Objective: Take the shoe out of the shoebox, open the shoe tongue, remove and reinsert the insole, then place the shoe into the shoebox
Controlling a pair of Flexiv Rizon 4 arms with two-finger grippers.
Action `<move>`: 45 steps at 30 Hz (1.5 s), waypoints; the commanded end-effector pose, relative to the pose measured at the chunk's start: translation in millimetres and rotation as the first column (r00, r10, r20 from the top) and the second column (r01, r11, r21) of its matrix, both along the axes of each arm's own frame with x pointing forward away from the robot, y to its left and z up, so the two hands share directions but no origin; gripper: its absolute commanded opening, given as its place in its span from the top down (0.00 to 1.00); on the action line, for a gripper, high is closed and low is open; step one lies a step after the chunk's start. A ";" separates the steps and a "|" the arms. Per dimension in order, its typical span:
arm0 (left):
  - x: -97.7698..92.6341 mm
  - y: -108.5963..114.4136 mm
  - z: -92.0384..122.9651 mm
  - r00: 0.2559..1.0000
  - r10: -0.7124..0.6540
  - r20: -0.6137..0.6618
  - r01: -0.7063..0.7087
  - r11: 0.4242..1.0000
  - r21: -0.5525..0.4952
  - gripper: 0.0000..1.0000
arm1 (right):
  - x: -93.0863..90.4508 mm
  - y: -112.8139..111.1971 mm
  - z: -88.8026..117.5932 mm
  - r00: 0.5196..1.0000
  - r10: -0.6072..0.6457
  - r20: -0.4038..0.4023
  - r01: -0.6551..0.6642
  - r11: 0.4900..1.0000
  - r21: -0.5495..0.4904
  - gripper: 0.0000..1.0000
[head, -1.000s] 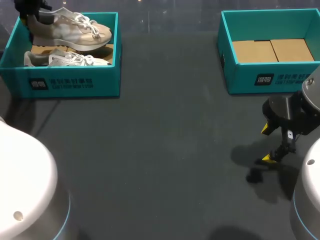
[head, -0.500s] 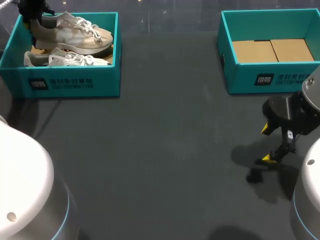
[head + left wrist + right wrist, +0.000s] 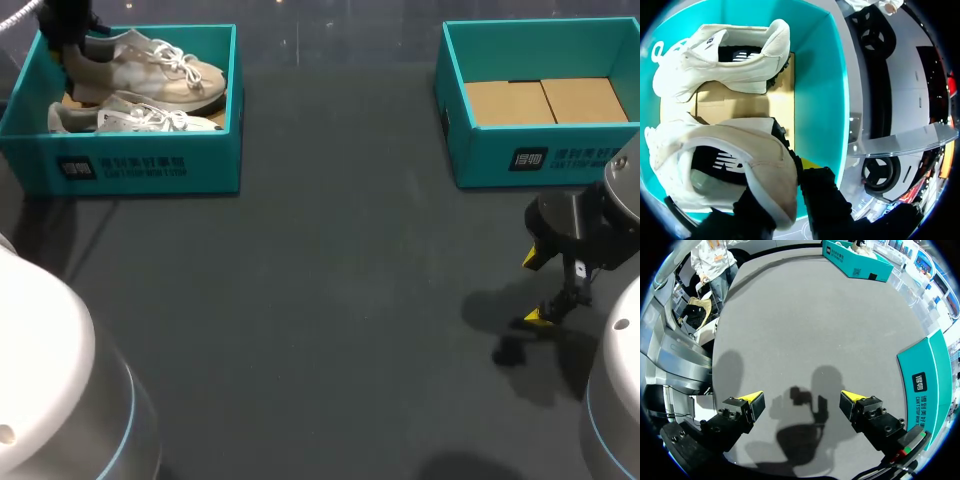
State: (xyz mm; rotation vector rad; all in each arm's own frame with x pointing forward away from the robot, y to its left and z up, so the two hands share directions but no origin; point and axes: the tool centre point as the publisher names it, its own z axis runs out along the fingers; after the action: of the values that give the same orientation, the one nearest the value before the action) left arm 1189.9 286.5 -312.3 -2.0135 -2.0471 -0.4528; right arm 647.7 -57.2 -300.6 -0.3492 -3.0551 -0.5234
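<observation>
1. Left pincer (image 3: pixel 786 186) is clenched on the heel of the pale shoe (image 3: pixel 715 150).
2. Just ahead of it, a second shoe (image 3: pixel 725 65) lies on the floor of the teal shoebox (image 3: pixel 822 90).
3. Right pincer (image 3: pixel 802 405) is released, its fingers spread above the table (image 3: pixel 790 315).

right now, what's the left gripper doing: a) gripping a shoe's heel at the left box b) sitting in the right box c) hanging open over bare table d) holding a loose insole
a: the left wrist view shows the left gripper with a finger on each side of the heel of a shoe, at the left box.
</observation>
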 end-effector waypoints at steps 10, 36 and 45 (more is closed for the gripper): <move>3.3 -2.9 -10.7 1.000 -0.012 -0.002 0.012 1.000 -0.015 1.00 | -1.7 0.2 -0.2 1.000 -0.001 0.003 0.001 1.000 -0.002 0.00; 6.3 -11.8 -39.8 0.999 -0.012 -0.037 0.010 0.999 -0.039 1.00 | -1.7 0.2 -0.2 1.000 -0.001 0.003 0.001 1.000 -0.002 0.00; 7.5 -11.6 -49.1 0.999 -0.015 -0.049 0.013 0.999 -0.038 1.00 | -1.7 0.2 -0.2 1.000 -0.001 0.003 0.001 1.000 -0.002 0.00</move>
State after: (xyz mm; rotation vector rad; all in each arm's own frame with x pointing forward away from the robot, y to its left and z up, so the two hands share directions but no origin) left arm 1188.8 276.6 -355.7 -2.0479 -2.0330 -0.3761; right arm 647.7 -57.1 -300.6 -0.3491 -3.0551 -0.5234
